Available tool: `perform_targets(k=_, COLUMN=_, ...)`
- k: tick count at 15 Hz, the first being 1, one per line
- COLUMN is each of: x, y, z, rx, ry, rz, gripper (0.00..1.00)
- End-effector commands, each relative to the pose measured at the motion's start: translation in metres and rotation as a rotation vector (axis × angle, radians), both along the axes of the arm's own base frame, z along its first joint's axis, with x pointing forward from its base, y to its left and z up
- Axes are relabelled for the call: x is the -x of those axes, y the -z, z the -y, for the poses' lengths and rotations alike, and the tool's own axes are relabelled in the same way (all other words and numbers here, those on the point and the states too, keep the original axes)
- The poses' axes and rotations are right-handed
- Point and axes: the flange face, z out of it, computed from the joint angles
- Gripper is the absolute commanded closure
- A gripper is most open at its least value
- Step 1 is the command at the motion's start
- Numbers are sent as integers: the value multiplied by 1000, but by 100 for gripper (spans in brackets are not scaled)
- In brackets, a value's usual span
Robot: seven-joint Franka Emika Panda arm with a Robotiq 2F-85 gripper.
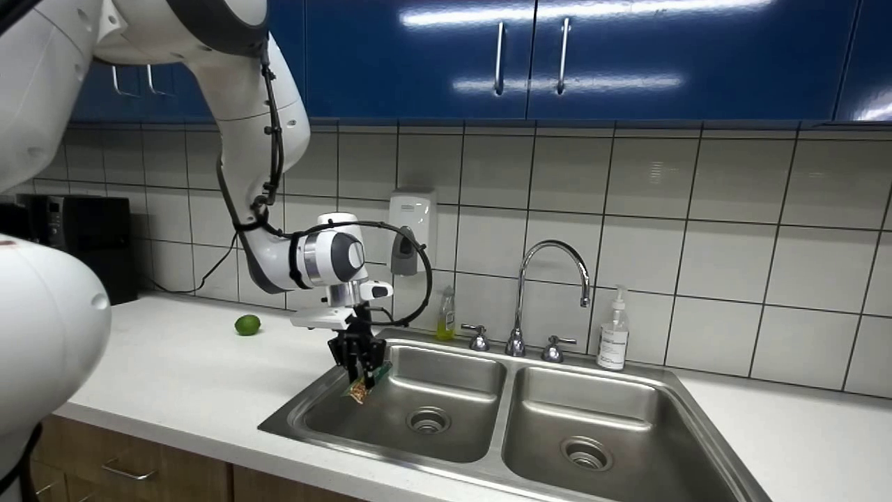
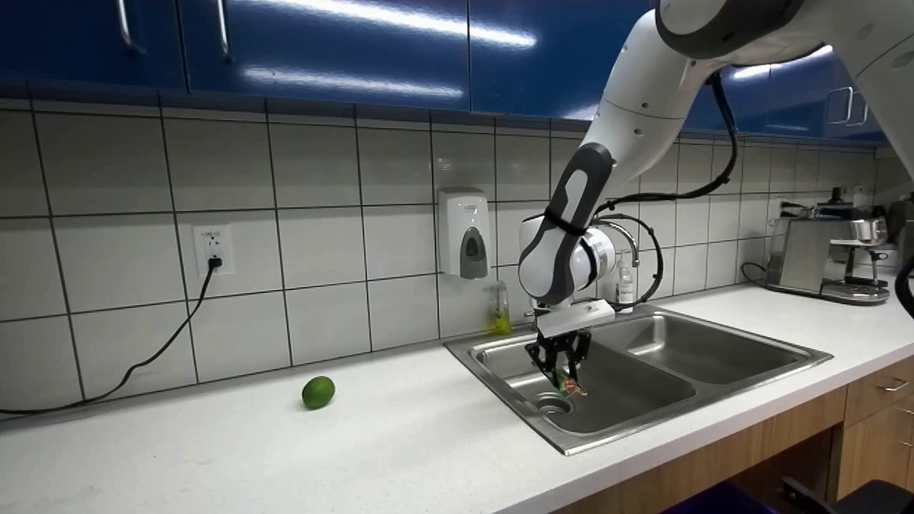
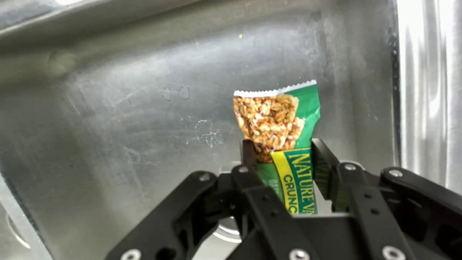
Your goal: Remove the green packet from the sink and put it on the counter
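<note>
The green packet (image 3: 278,122), printed with a granola picture and yellow band, is between the two black fingers of my gripper (image 3: 281,153). Both fingers press its long edges. It also shows in the exterior views (image 1: 358,392) (image 2: 570,386), tilted, one end pointing down. My gripper (image 1: 360,376) (image 2: 564,375) holds it above the floor of the sink basin nearer the green ball. The packet's other end is hidden behind the gripper. The steel double sink (image 1: 503,411) (image 2: 493,392) is set into the pale counter (image 1: 188,369) (image 2: 400,435).
A small round green ball-like object (image 1: 247,324) (image 2: 318,392) lies on the counter beside the sink. A curved chrome faucet (image 1: 520,300) rises behind the basins. A yellow soap bottle (image 1: 446,317) and a white pump bottle (image 1: 613,341) stand along the back. Blue cabinets (image 1: 418,70) hang above.
</note>
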Motion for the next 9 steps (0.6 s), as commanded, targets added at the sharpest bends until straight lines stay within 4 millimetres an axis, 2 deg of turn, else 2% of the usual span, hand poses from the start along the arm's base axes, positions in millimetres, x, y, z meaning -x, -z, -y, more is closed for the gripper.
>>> perform_targets(k=1, x=32, y=-23, z=-23, rx=23, ry=-37, rz=-16, gripper=84)
perform_targets(k=5, x=48, y=-31, z=-51, rx=25, ry=-116, rz=-26, gripper=84)
perform_targets(k=9, x=56, y=-29, z=-77, rx=11, ry=-193, rz=-38, gripper=84)
